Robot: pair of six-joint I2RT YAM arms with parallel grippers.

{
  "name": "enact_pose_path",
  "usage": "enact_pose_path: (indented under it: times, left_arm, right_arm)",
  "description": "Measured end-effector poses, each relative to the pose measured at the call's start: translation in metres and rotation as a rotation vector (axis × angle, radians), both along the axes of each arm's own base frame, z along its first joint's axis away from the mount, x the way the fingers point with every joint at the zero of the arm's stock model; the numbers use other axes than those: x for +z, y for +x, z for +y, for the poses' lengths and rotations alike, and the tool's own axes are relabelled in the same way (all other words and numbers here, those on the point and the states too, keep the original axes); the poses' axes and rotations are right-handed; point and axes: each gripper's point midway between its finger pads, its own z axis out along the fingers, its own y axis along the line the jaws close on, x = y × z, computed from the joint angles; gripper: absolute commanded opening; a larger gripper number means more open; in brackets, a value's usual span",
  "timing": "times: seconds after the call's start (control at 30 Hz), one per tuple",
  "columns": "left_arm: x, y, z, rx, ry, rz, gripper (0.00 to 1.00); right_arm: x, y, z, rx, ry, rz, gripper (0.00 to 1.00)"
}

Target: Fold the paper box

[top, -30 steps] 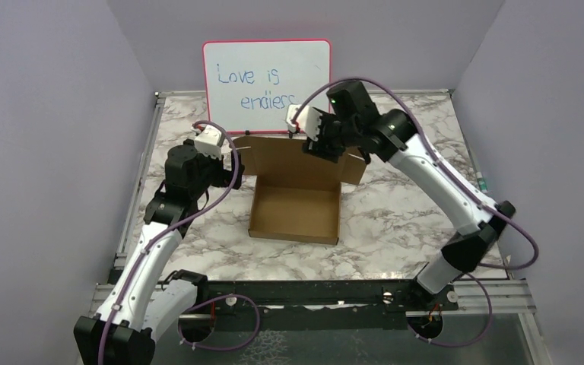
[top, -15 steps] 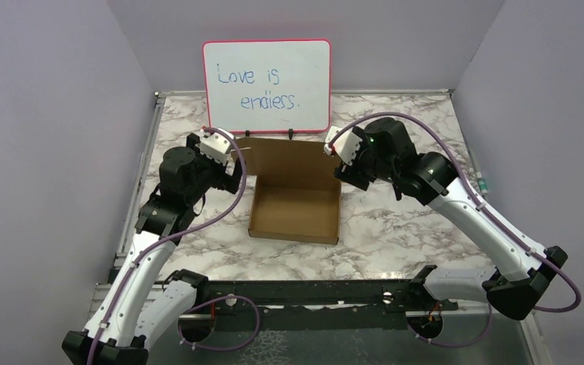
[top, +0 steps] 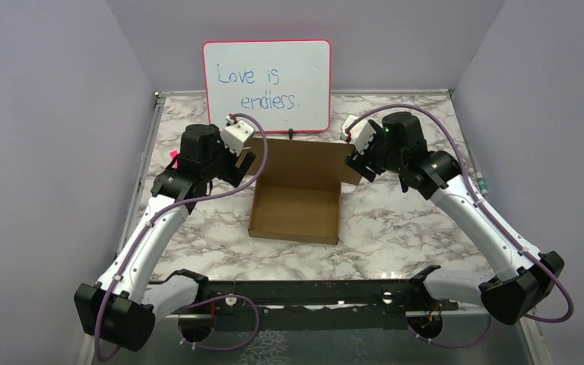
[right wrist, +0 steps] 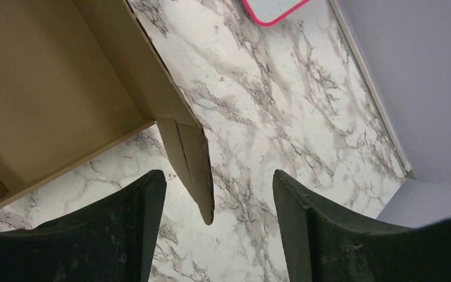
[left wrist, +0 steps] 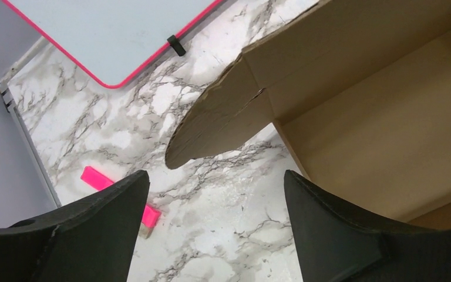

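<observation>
Brown paper box (top: 295,213), lid open

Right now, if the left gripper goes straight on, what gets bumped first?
Probably the paper box, its rounded side flap, ahead between the open fingers of the left gripper; depth unclear.

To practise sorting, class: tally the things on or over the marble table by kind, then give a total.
paper box: 1
whiteboard: 1
small pink object: 1
grippers: 2 (left gripper, right gripper)
Total: 5
</observation>
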Motion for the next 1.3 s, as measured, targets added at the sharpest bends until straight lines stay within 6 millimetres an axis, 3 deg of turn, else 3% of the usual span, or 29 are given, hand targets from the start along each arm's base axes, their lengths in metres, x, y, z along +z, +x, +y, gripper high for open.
enact_pose_path:
  times: [0.17, 0.4, 0.8, 1.07, 1.3]
  left_arm:
    - [-0.002, 0.004, -0.005, -0.043, 0.026, 0.034, 0.67]
    - [0.007, 0.009, -0.015, -0.113, 0.043, 0.044, 0.58]
    - [-0.009, 0.002, -0.022, -0.175, 0.054, 0.116, 0.37]
    - [-0.012, -0.003, -0.025, -0.2, 0.041, 0.139, 0.25]
    - [-0.013, -0.009, -0.032, -0.238, 0.016, 0.156, 0.09]
  right_arm:
    - [-0.01, 0.006, 0.011, 0.044, 0.022, 0.03, 0.6]
    - [-0.031, 0.009, 0.021, 0.089, 0.026, 0.103, 0.45]
    - [-0.03, 0.01, 0.019, 0.085, 0.043, 0.111, 0.2]
    - [-0.021, 0.009, 0.023, 0.089, 0.069, 0.118, 0.12]
    - [-0.023, 0.008, 0.028, 0.083, 0.099, 0.151, 0.08]
